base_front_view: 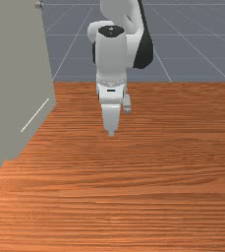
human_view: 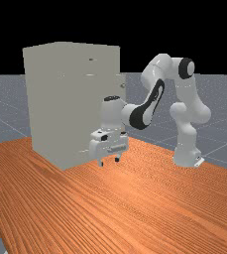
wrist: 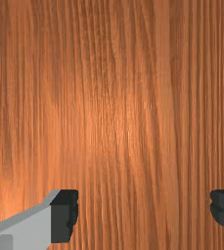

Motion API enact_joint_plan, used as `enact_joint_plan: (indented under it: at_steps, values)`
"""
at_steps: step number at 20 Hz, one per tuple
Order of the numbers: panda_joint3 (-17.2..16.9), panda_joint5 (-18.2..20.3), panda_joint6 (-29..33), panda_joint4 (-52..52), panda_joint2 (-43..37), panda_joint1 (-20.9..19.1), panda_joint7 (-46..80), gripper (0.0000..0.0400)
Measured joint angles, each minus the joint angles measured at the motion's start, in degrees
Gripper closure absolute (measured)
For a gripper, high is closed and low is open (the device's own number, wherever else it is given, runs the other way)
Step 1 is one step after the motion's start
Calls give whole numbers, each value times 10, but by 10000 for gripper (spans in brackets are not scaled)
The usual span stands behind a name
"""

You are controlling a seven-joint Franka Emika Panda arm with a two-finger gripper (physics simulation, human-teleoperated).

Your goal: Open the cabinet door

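- You have the cabinet [human_view: 65, 109] left of centre in the far view, reaching from the upper left down to the middle left, and in the upper left of the front view
- Its long axis stands upright on the wooden table [human_view: 135, 213], with no lean you can make out
- In the far view, one narrower side is turned to the lower left and a broader one to the lower right; you cannot tell for sure which face bears the door
- A small knob [human_view: 123, 85] juts from its right-hand edge there, out toward the far view's right, where the arm's base [human_view: 186, 154] stands
- Your gripper [human_view: 109, 161] points down just below the centre of the far view, apart from the cabinet, with wood between them in the front view
- In the wrist view you see its two fingers [wrist: 64, 215] wide apart at the bottom edge, holding nothing
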Motion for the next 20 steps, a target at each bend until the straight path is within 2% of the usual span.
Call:
enact_joint_plan:
  at_steps: [4,5,6,7,9,13,20]
  values:
    - [-19,-15,-21,-19,-11,0,32,0]
    - [-21,-12,-75,-134,-107,1,167,154]
    - [-19,4,-124,-204,-218,0,293,249]
    - [-14,22,-152,-240,-293,-6,415,307]
    - [-3,58,-171,-284,-364,-28,633,365]
    - [8,88,-165,-323,-420,-46,772,395]
    - [5,97,-166,-377,-540,-55,798,400]
